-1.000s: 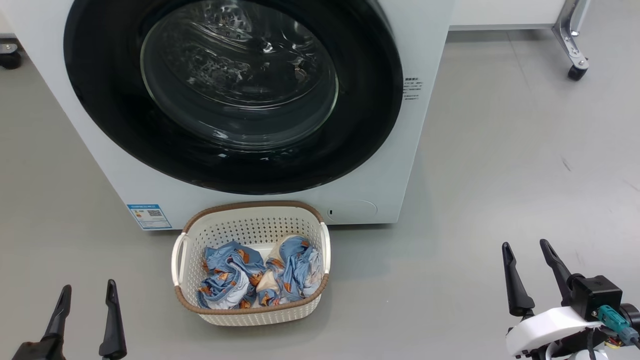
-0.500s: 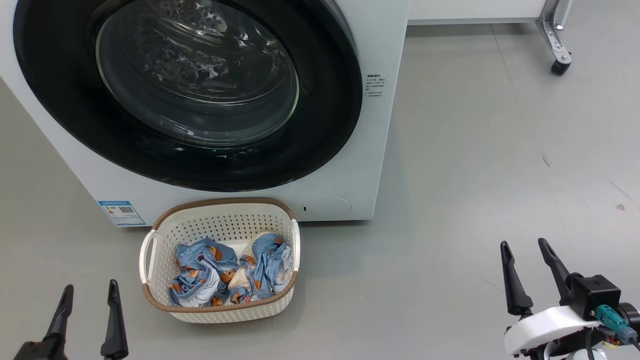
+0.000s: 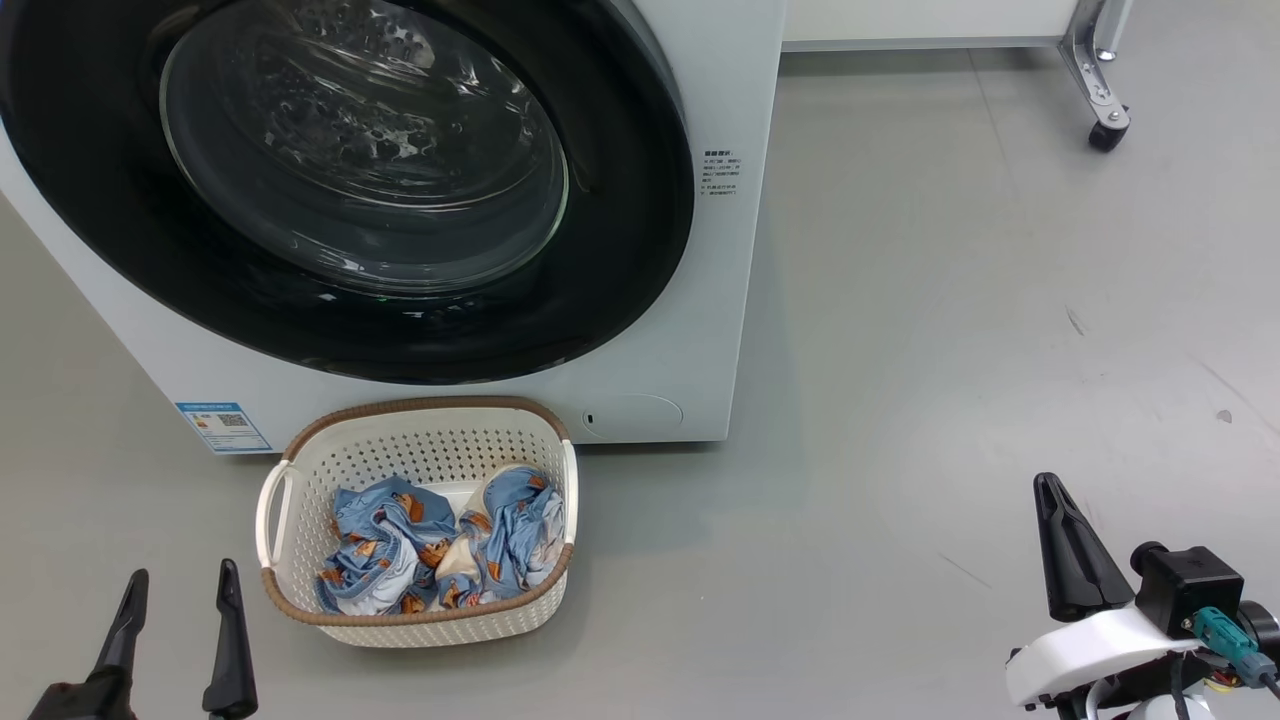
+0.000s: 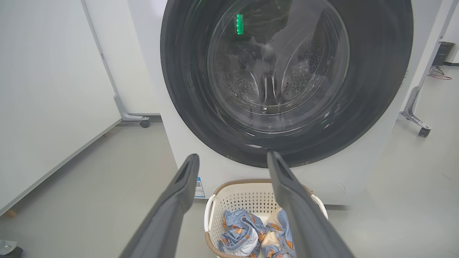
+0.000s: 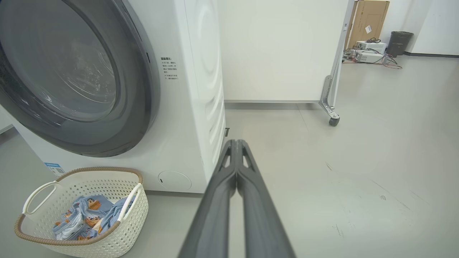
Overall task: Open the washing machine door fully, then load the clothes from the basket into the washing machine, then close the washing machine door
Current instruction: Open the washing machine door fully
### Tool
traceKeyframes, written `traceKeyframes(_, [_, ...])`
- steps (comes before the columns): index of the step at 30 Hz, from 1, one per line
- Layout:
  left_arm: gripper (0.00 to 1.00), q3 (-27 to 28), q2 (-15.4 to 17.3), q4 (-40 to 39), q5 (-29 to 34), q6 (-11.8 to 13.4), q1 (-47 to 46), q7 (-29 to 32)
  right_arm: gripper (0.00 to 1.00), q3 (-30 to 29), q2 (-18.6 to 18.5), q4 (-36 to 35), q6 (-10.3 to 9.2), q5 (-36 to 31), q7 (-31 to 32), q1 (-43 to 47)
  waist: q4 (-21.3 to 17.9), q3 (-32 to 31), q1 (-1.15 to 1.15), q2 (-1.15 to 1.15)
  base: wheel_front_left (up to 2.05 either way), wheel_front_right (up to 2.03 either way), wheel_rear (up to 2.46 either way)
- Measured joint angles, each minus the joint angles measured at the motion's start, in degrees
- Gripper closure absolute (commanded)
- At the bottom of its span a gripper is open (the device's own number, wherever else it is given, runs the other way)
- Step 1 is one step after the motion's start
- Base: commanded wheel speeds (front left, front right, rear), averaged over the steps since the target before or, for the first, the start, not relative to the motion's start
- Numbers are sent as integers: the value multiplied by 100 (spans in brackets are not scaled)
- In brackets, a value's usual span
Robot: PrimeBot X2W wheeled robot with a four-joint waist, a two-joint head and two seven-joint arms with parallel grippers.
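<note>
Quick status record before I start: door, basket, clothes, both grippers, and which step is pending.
washing machine door: shut against the washing machine front
basket: on the floor in front of the machine, below the door
clothes: crumpled in the basket
left gripper: fingers open, empty
right gripper: fingers shut together, empty, off to the machine's right
pending step: door not yet opened

washing machine door (image 3: 340,190) top cropped, label text (image 3: 720,172) unreadable

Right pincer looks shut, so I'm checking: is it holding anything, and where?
Nothing is held. The right pincer is shut on air; the clothes lie in the basket.
</note>
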Motion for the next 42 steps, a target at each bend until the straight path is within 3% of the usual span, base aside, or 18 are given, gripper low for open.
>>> traceKeyframes(16, [0, 0, -2, 0, -9, 0, -1, 0, 100, -71, 70, -30, 1, 129, 1, 0, 12, 1, 0, 0, 1, 1, -1])
traceKeyframes(21, [0, -27, -2, -4, -10, 0, 1, 0, 100, -698, 463, -148, 0, 1572, 1, -8, 18, 19, 0, 0, 0, 0, 0])
traceKeyframes(28, [0, -131, -2, -60, -53, 0, -3, 0, 100, -1326, 443, -123, 0, 3766, -11, -308, 60, 111, 0, 0, 0, 0, 0])
traceKeyframes(36, [0, -450, 4, -120, -121, 0, -53, 0, 100, -1188, 377, 419, 0, 6060, -7, -993, 206, 314, 0, 0, 0, 0, 0])
traceKeyframes(42, [0, -678, 19, -114, -167, 0, -203, 0, 100, -1111, 371, 515, -1, 6912, 700, -1542, 412, 456, 0, 0, 0, 0, 0])
